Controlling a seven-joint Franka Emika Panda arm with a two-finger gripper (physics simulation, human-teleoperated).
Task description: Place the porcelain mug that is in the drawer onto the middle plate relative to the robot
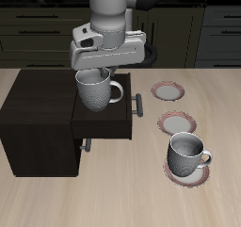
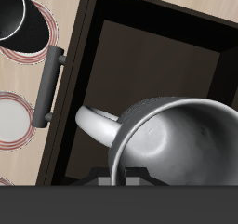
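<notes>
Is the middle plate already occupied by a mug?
No: the middle plate is bare, while the second grey mug stands on the plate nearest the table's front edge and the porcelain mug is over the drawer.

The exterior camera looks down from the front and above, facing the robot's base at the back edge of the pale wooden counter [image 1: 221, 198]. The wrist camera looks straight down, very close, into the dark brown wooden drawer [image 2: 139, 51]. Both views share the drawer [image 1: 104, 127] and its short grey metal bar handle [image 1: 139, 106] [image 2: 48, 88].
</notes>
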